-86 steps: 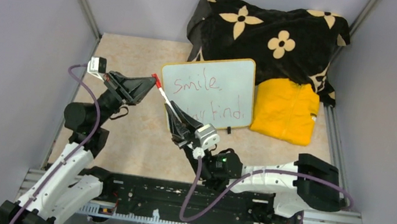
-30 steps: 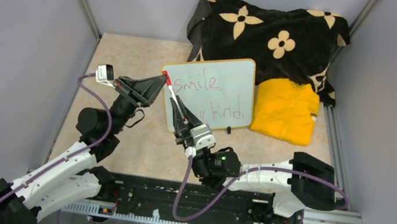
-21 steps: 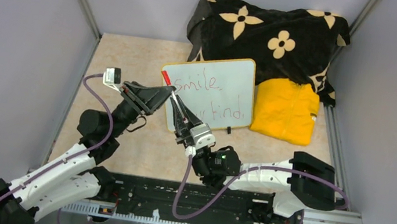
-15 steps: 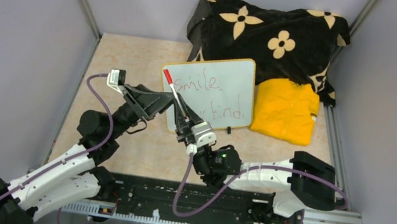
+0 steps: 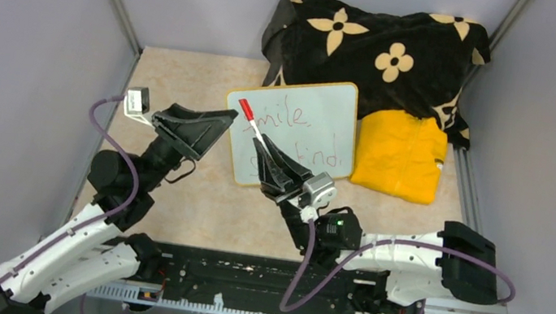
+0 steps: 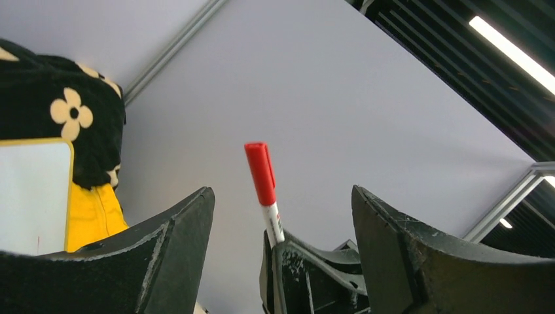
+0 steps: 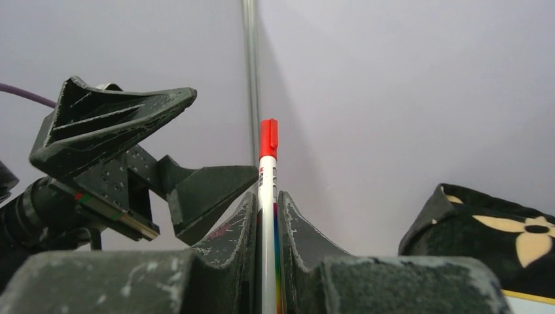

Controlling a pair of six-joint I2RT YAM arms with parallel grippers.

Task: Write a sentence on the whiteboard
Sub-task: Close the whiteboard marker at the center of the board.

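The whiteboard (image 5: 306, 140) leans on the blanket at the back, tan-framed; its edge also shows in the left wrist view (image 6: 33, 196). The sentence (image 5: 290, 114) is in red, "smile" above a line ending "kind.", and its left part is hidden by my right arm. My right gripper (image 5: 266, 149) (image 7: 268, 195) is shut on a slim white marker (image 5: 255, 129) (image 7: 268, 216), whose red cap (image 5: 245, 109) (image 6: 260, 171) points up and to the left. My left gripper (image 5: 219, 131) (image 6: 283, 191) stands open just left of the cap, with its fingers wide on either side of the marker and apart from it.
A black blanket with cream flowers (image 5: 372, 47) is heaped at the back. A folded yellow cloth (image 5: 400, 154) lies right of the board. Grey walls close in on both sides. The black rail (image 5: 273, 284) with the arm bases runs along the near edge.
My left gripper was shut at the marker's red cap; it has opened and drawn back to the left. My right arm has shifted right and a little higher, with the marker in it.
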